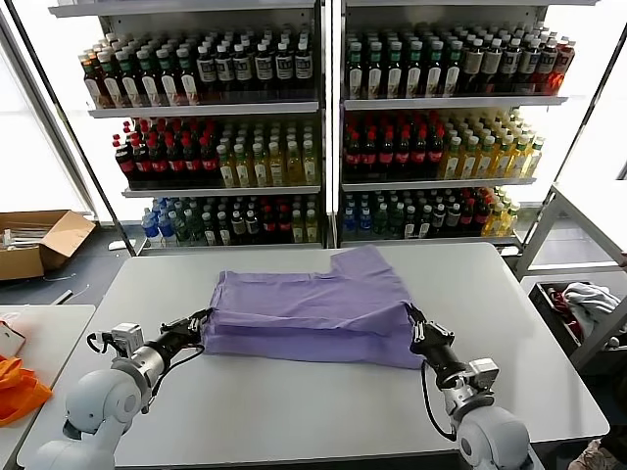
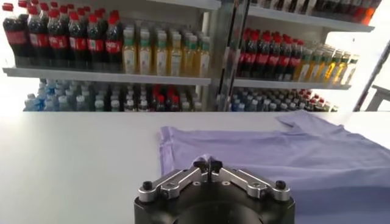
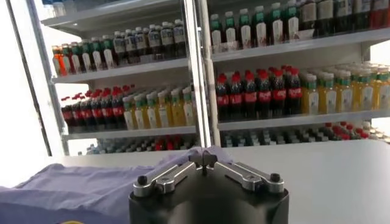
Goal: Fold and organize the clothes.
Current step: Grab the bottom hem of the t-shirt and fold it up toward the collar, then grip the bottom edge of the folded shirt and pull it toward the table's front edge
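The lavender T-shirt (image 1: 312, 315) lies folded on the white table (image 1: 294, 401), its long axis running left to right, one sleeve pointing toward the shelves; a cardboard box (image 1: 39, 240) on the floor holds contents I cannot make out; the left gripper (image 1: 201, 323) touches the shirt's left edge, the right gripper (image 1: 416, 321) its right edge; in both wrist views the fingertips meet, nearly closed, and whether they pinch cloth I cannot tell.

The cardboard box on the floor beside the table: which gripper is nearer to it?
Left. The left gripper sits at the lavender T-shirt's left edge, on the side of the cardboard box. The right gripper is at the shirt's opposite edge, farther away.
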Robot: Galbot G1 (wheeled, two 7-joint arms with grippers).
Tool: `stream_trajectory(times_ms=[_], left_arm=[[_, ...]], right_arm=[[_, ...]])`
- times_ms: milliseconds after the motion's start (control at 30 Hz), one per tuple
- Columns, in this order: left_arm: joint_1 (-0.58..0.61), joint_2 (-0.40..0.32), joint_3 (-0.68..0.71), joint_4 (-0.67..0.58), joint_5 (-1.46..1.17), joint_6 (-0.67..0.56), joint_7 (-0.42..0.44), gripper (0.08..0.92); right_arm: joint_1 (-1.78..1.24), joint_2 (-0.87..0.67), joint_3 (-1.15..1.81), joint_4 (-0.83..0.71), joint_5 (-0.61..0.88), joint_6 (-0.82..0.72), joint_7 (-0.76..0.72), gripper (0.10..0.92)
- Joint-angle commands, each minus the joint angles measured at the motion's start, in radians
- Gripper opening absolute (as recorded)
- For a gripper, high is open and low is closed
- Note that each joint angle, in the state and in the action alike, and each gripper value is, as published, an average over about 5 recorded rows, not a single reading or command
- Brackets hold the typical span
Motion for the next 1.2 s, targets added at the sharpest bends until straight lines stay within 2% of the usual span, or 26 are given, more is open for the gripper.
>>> stream_trajectory(times_ms=[33, 167, 367, 600, 667, 767, 867, 1200], left_arm=[[-0.059, 0.0, 0.02, 0.104, 0.043, 0.0, 0.012, 0.22], [0.022, 0.006, -0.01, 0.028, 0.041, -0.001, 0.005, 0.333], [0.138, -0.03, -0.02, -0.053, 0.051, -0.002, -0.001, 0.506], [0.116, -0.07, 0.003, 0.006, 0.052, -0.001, -0.025, 0.714], [0.101, -0.075, 0.009, 0.024, 0.053, 0.0, -0.039, 0.763], [0.089, -0.078, 0.014, 0.047, 0.056, 0.0, -0.063, 0.808], [0.089, -0.076, 0.015, 0.057, 0.054, 0.0, -0.069, 0.791], [0.116, -0.064, 0.009, 0.045, 0.054, 0.0, -0.057, 0.502]], right_arm=[[0.083, -0.015, -0.038, -0.08, -0.023, -0.025, 0.009, 0.297], [0.007, -0.02, 0.016, -0.008, -0.052, -0.054, 0.068, 0.41], [-0.157, -0.004, 0.062, 0.072, -0.089, -0.094, 0.107, 0.583], [-0.231, 0.039, 0.044, 0.068, -0.09, -0.128, 0.136, 0.78], [-0.236, 0.046, 0.038, 0.067, -0.078, -0.14, 0.148, 0.802], [-0.247, 0.049, 0.03, 0.075, -0.051, -0.144, 0.158, 0.769], [-0.245, 0.051, 0.026, 0.073, -0.038, -0.143, 0.162, 0.688], [-0.232, 0.05, 0.021, 0.079, -0.016, -0.144, 0.155, 0.393]])
